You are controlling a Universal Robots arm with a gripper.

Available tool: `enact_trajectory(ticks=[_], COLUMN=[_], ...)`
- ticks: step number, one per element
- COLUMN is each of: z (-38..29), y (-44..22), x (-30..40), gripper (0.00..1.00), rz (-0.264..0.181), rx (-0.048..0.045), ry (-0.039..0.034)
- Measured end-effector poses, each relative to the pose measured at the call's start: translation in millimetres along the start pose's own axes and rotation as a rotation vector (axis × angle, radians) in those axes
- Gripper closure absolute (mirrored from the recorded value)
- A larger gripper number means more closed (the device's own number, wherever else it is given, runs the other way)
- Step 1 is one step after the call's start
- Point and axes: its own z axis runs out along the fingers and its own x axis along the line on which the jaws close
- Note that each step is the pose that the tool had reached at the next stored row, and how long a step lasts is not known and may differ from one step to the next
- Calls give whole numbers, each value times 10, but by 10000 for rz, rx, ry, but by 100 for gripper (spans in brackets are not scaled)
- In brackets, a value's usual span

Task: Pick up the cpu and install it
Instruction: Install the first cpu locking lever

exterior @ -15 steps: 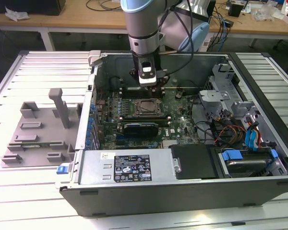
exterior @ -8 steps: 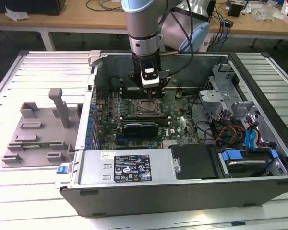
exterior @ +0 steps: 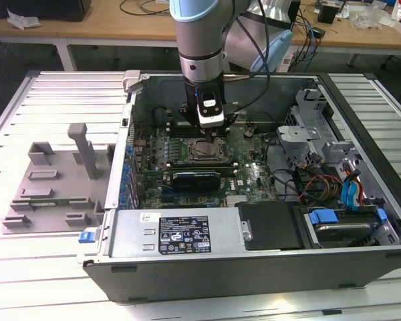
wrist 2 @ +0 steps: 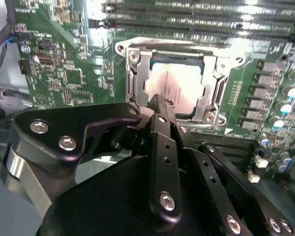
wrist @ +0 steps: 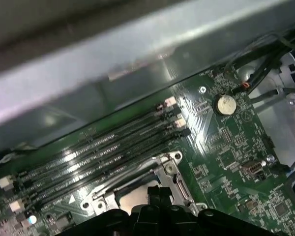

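Note:
The cpu (wrist 2: 182,86), a silvery square chip, lies flat inside the metal-framed socket (wrist 2: 215,73) on the green motherboard; its pale top also shows in the first wrist view (wrist: 132,197). My gripper (wrist 2: 160,102) hangs just above the cpu, its two black fingers pressed together with nothing between them. The first wrist view shows the same thin pair of fingertips (wrist: 155,191) over the socket frame (wrist: 169,169). In the exterior view the gripper (exterior: 213,137) reaches straight down into the open computer case over the socket (exterior: 202,151).
Memory slots (wrist 2: 196,22) run beside the socket. A long black part (exterior: 197,179) lies just in front of it. The case walls (exterior: 130,127), power supply (exterior: 180,231), drive bays and cables (exterior: 334,180) surround the board. A grey fixture (exterior: 53,180) sits outside, exterior view's left.

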Motion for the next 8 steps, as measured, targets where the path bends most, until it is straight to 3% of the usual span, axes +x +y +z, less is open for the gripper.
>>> enact_trajectory(ticks=[2, 5, 7, 8], z=[0, 0, 3, 5], y=[-48, -52, -52, -53], x=[-15, -16, -16, -15], gripper=[89, 89, 89, 89], rz=[-33, -47, -668, -1061], rx=[1, 14, -51, -15], ry=[-1, -7, 26, 57])
